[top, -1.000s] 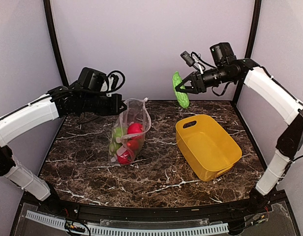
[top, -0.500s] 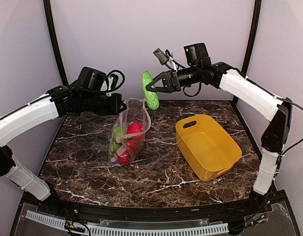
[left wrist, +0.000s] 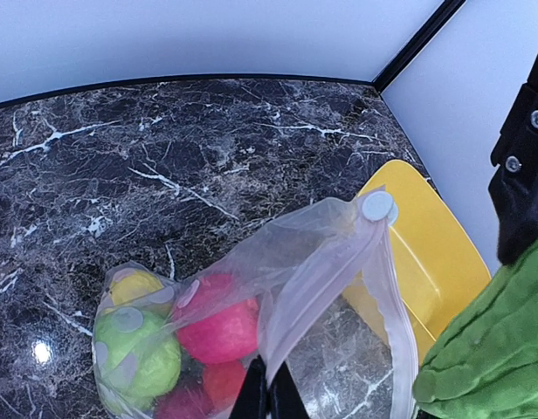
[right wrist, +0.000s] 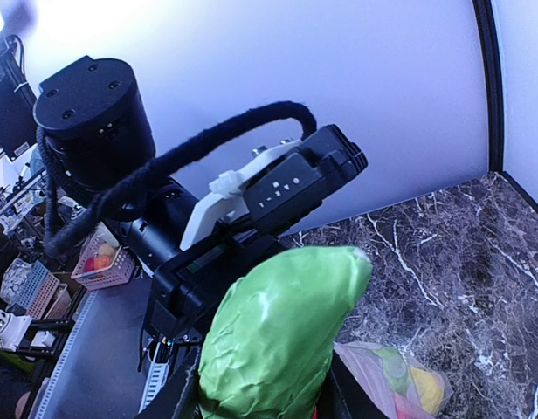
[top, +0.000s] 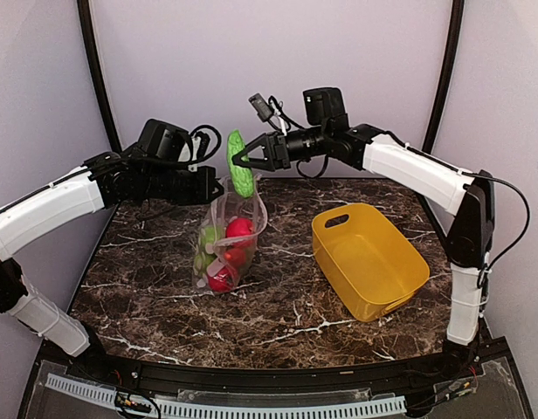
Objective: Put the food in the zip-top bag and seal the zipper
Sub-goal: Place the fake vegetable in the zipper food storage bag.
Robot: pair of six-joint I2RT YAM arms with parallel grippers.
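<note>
The clear zip-top bag (top: pixel 218 253) stands on the dark marble table with its mouth up. Red (top: pixel 239 228), green (top: pixel 208 236) and yellow (left wrist: pixel 134 286) food pieces lie inside it. My left gripper (top: pixel 218 188) is shut on the bag's upper edge, and in the left wrist view its tips (left wrist: pixel 269 397) pinch the film. The pale pink zipper (left wrist: pixel 402 323) runs along the open mouth. My right gripper (top: pixel 243 162) is partly open around a green leafy food piece (top: pixel 240 168), which hangs just above the bag's mouth. That piece shows in the lower middle of the right wrist view (right wrist: pixel 278 340).
A yellow tub (top: pixel 400 288) sits to the right of the bag, and its wall shows in the left wrist view (left wrist: pixel 448 253). Dark frame posts and pale walls close in the table's back and sides.
My right arm has swung left with the green piece, from above the tub's far side to just over the bag's mouth. The left arm and the bag have stayed put.
</note>
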